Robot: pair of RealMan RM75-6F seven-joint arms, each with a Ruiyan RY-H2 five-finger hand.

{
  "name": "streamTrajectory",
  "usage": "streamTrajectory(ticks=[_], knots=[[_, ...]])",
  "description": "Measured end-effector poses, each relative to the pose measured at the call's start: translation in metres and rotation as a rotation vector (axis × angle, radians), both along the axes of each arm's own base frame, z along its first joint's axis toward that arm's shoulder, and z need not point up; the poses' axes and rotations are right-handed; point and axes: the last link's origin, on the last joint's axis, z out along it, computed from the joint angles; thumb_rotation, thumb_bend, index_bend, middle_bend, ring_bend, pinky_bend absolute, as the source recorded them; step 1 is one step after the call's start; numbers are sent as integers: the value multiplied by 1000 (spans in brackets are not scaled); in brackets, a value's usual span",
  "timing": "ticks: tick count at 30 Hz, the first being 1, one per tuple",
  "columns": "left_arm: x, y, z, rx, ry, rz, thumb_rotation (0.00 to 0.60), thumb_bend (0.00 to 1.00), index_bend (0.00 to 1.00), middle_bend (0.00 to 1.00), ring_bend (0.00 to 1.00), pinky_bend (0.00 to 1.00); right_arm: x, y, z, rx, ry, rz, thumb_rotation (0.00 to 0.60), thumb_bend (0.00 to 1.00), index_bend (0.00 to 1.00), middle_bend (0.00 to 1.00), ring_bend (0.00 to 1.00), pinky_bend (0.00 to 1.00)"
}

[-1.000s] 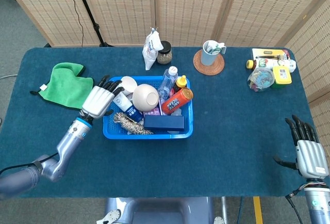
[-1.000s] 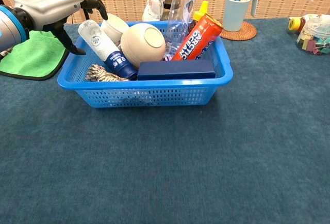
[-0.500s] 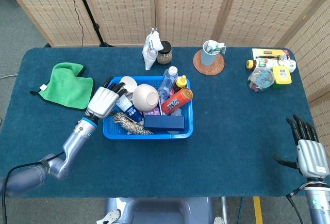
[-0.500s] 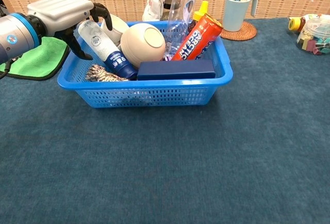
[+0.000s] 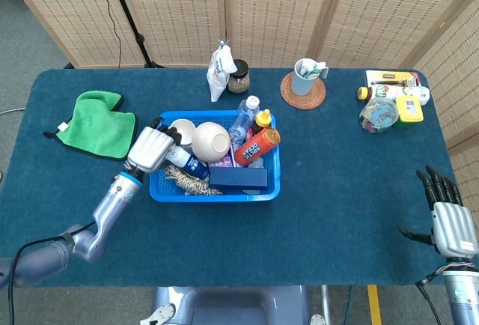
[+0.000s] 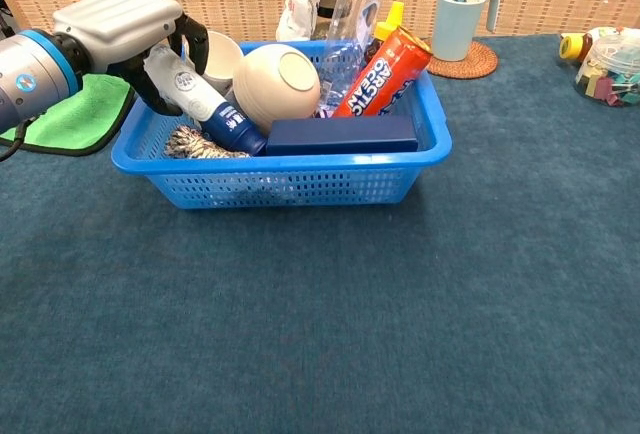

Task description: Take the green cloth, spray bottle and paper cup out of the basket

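The green cloth lies flat on the table, left of the blue basket. My left hand is over the basket's left end, its fingers curled round the white top of the spray bottle. The bottle leans in the basket with its blue base down. The white paper cup stands just behind the bottle, partly hidden by the fingers. My right hand hovers open above the table's front right edge, holding nothing.
The basket also holds a beige bowl, a clear water bottle, an orange can, a navy box and a rope bundle. Behind it stand a snack bag, a jar and a mug.
My left hand moved right over the basket's rim and its fingers closed round the spray bottle, which now tilts lower. The right hand stayed put.
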Motion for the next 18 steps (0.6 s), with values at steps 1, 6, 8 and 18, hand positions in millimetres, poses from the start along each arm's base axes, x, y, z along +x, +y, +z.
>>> streamTrajectory(ticks=[1,6,8,18], knots=[[1,0,1,5,-9,-5,600,210,606,473,463,238,0,0,0,0,-1,0,600,0,0,0,0,0],[6,-3,10,23,-58,-33,600,215,617,482,473,238,0,0,0,0,-1,1,600,0,0,0,0,0],[8,-4,13,27,-76,-40,600,215,617,482,473,238,1,0,0,-1,0,2,600,0,0,0,0,0],[21,-10,49,62,-178,-75,600,215,617,482,473,238,1,1,1,-3,-2,1,600,0,0,0,0,0]])
